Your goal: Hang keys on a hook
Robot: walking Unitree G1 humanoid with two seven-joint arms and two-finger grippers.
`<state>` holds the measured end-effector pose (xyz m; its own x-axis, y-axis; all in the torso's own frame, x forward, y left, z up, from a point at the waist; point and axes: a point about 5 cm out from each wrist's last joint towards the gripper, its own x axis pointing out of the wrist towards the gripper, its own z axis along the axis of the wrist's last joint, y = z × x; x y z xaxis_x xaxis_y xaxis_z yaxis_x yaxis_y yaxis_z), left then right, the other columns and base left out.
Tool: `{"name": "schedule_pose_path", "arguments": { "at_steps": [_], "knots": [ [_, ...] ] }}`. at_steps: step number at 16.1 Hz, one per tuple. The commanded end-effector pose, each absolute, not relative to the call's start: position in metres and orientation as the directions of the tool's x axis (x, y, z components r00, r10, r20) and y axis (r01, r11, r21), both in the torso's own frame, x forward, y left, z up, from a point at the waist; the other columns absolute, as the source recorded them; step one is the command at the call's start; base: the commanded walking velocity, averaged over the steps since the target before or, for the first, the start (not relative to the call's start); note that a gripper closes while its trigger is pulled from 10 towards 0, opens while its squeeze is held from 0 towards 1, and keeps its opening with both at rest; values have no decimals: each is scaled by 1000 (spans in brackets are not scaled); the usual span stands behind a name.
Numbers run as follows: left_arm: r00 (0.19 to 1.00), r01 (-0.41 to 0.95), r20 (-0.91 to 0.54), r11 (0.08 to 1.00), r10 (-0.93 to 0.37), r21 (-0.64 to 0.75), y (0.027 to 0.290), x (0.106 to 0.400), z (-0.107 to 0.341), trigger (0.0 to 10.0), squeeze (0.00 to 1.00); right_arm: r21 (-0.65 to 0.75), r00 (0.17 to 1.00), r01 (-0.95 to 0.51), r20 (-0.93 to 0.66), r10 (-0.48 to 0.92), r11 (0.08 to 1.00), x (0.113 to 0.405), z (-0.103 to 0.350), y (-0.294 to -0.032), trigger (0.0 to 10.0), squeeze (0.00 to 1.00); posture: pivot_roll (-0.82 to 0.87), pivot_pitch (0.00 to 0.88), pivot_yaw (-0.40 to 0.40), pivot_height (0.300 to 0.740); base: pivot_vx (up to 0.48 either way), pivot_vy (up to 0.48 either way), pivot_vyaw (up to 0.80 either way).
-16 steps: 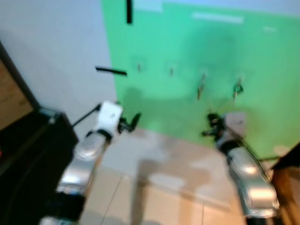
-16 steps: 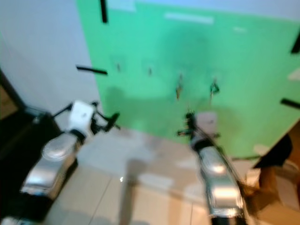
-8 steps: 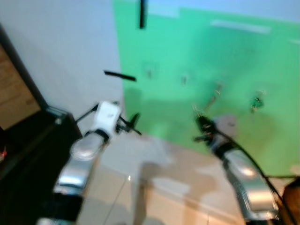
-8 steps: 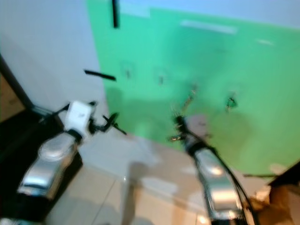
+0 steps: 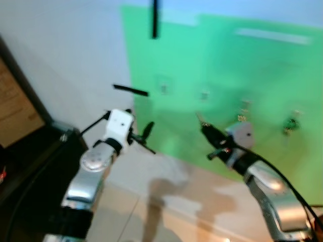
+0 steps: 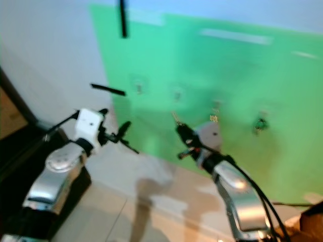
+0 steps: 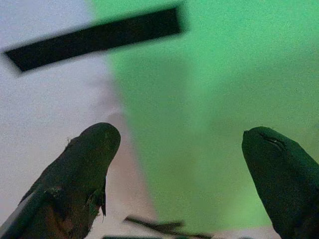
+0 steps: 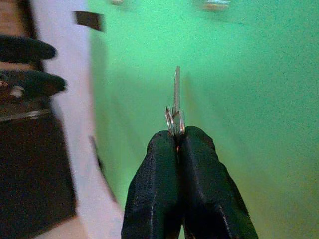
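Observation:
My right gripper [image 8: 178, 137] is shut on a small key ring with a thin key [image 8: 176, 94] sticking out past the fingertips. In the head views this gripper [image 5: 207, 132] is held up close to the green board [image 5: 262, 65], just below the second hook [image 5: 204, 95], with the key [image 5: 199, 118] pointing up-left. An empty hook [image 5: 163, 88] lies further left. One set of keys [image 5: 241, 117] hangs on the third hook, and a greenish set [image 5: 290, 123] on the fourth. My left gripper [image 5: 146, 135] is open, raised by the board's left edge, its fingers [image 7: 84, 164] wide apart.
Two black tape strips [image 5: 130, 90] [image 5: 154, 20] mark the white wall at the board's left edge. A dark cabinet [image 5: 30, 166] stands at the left beside my left arm. Pale floor tiles [image 5: 166, 212] lie below the board.
The view has shifted and is blurred. My right gripper has moved left with the key, from under the third hook to under the second. The left arm has kept its pose.

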<state>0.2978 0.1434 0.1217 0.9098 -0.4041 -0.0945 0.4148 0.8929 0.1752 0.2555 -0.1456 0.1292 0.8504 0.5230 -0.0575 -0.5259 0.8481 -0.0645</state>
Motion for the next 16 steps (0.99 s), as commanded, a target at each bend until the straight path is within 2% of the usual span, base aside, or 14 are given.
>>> {"name": "schedule_pose_path", "arguments": {
  "at_steps": [1, 7, 9, 13, 16],
  "knots": [
    [908, 419, -91, 893, -409, 164, 142, 298, 123, 10000, 0, -61, 854, -520, -31, 519, 852, 256, 136, -148, 10000, 0, -101, 0, 29, 740, 0, 0, 0],
    [905, 424, -90, 891, -415, 161, 140, 297, 123, 10000, 0, -106, 832, -539, 88, 548, 836, 254, 152, -145, 10000, 0, -98, 0, 22, 740, 0, 0, 0],
    [905, 425, -90, 890, -416, 162, 141, 298, 123, 10000, 0, -107, 832, -539, 85, 548, 836, 256, 153, -144, 10000, 0, -101, 0, 24, 740, 0, 0, 0],
    [895, 446, -89, 878, -437, 172, 138, 301, 125, 10000, 0, 151, 856, -516, 89, 508, 843, 269, 158, -140, 10000, 0, -109, 0, 34, 740, 0, 0, 0],
    [891, 453, -86, 874, -445, 173, 136, 302, 126, 10000, 0, 232, 853, -521, 151, 499, 821, 277, 173, -141, 10000, 0, -108, 0, 34, 740, 0, 0, 0]
  ]
}}
